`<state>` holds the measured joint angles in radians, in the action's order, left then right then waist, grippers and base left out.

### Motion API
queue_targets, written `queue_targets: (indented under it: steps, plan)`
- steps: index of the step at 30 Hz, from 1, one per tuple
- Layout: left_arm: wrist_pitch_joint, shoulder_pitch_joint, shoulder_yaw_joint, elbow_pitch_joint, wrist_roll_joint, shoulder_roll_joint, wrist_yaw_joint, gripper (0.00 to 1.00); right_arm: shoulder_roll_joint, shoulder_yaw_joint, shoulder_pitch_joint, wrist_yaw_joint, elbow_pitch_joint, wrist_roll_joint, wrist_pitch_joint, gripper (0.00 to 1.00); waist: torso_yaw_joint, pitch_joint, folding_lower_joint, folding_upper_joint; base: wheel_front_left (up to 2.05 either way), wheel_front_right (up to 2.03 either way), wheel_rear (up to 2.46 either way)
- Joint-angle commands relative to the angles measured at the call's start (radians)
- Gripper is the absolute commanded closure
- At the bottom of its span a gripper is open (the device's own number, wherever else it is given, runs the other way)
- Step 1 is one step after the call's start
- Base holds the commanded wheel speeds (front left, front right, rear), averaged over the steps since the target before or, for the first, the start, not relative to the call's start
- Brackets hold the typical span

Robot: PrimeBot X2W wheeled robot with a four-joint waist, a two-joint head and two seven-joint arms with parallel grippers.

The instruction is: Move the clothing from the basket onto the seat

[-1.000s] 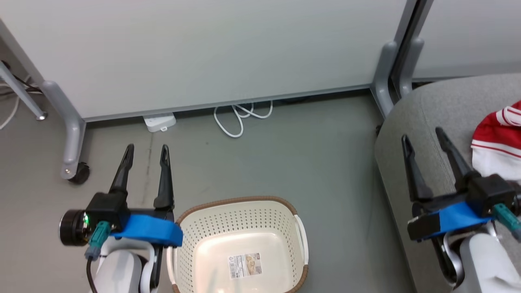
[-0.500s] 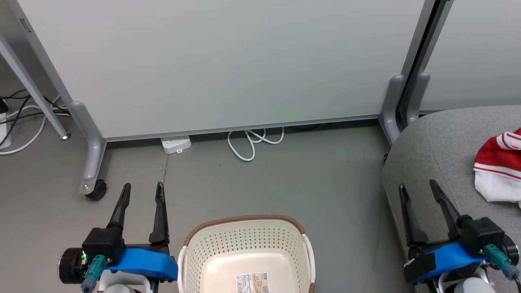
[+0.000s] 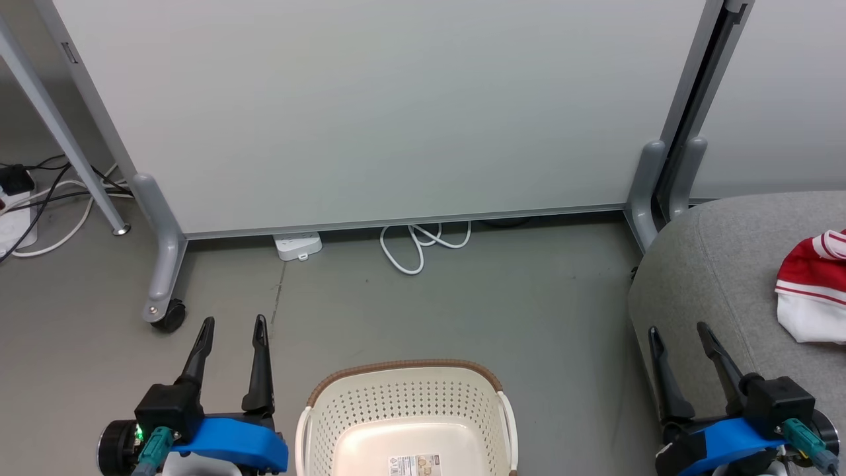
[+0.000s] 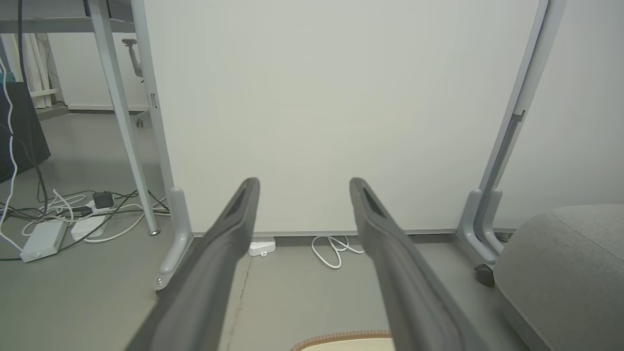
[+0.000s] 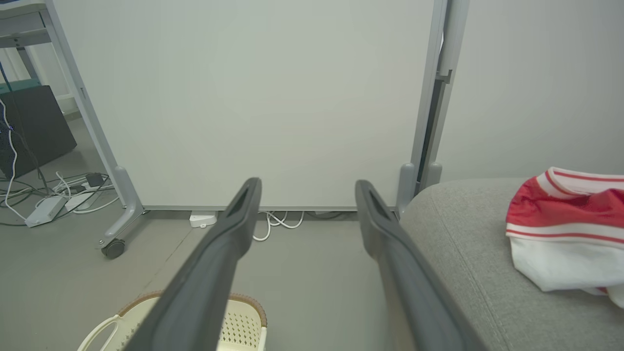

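Observation:
The cream perforated basket [image 3: 406,403] with a brown rim stands on the floor at the bottom centre, holding no garment, only a label on its bottom. Red and white clothing [image 3: 813,291] lies on the grey seat [image 3: 720,264] at the right; the right wrist view shows the clothing [image 5: 568,229] on the seat [image 5: 468,243] too. My left gripper [image 3: 232,325] is open to the left of the basket, nothing between its fingers. My right gripper [image 3: 678,332] is open over the seat's left edge, holding nothing. In the wrist views both the left gripper [image 4: 303,184] and the right gripper [image 5: 307,186] stand open.
A white partition panel [image 3: 383,106] on grey castor legs [image 3: 162,264] stands behind the basket. A white power strip [image 3: 297,246] and a looped white cable [image 3: 423,243] lie at its foot. More cables and adapters [image 4: 58,219] lie at the far left under a table leg.
The head camera has tilted up, so the basket, the seat and both grippers sit lower in the picture. Both grippers stay open; the clothing lies on the seat as before.

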<state>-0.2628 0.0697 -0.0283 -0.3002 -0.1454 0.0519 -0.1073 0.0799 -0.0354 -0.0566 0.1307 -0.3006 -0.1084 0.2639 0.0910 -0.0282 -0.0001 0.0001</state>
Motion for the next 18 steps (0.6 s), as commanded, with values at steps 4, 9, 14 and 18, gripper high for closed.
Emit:
queue_targets:
  steps: [4,9,14,18]
  plan:
    - [-0.003,-0.008,-0.001,-0.008,-0.011,-0.002,-0.005,0.0,-0.003,-0.001,0.006,0.0,-0.005,-0.006,0.001,0.0,0.001,-0.003,0.0001,-0.0001,0.0,0.0,0.0]
    - [-0.003,-0.006,-0.006,-0.015,-0.012,-0.002,0.0,0.0,-0.004,0.001,0.001,0.0,-0.006,-0.006,0.001,0.0,0.002,-0.005,0.0001,-0.0001,0.0,0.0,0.0]
    - [0.0,-0.003,-0.009,-0.023,-0.012,-0.001,0.004,1.0,-0.003,0.005,0.0,0.0,-0.006,0.0,0.0,1.0,0.004,-0.004,0.0001,-0.0001,0.0,0.0,0.0]
    - [0.008,-0.031,-0.011,-0.06,-0.016,-0.002,0.004,1.0,-0.009,0.004,0.016,0.0,-0.041,-0.003,-0.004,1.0,0.003,-0.004,0.0001,-0.0001,0.0,0.0,0.0]
